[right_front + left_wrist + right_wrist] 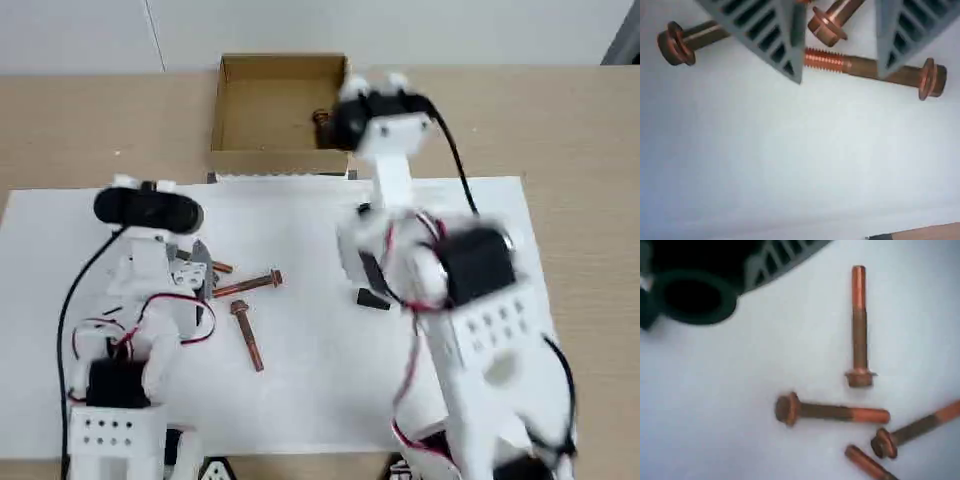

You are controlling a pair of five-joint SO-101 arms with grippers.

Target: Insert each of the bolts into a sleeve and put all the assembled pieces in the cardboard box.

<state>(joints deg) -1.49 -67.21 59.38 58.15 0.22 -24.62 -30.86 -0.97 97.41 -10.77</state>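
Left pincer (839, 75) spread wide, fingers (765, 35) astride the shaft of one bolt (855, 65) lying on the white sheet (790, 165) — second bolt (677, 42) and third bolt (832, 22) just beside. Right pincer (368, 270) by a black sleeve (725, 300); holding it or not — cannot tell. Beyond the sheet, cardboard box (270, 160) on the counter (80, 130), toward its far side.

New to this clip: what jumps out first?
Copper bolts lie scattered on the white sheet left of centre, and the left gripper straddles one with its fingers open. The cardboard box stands behind the sheet, and a black sleeve looms close in the right wrist view.
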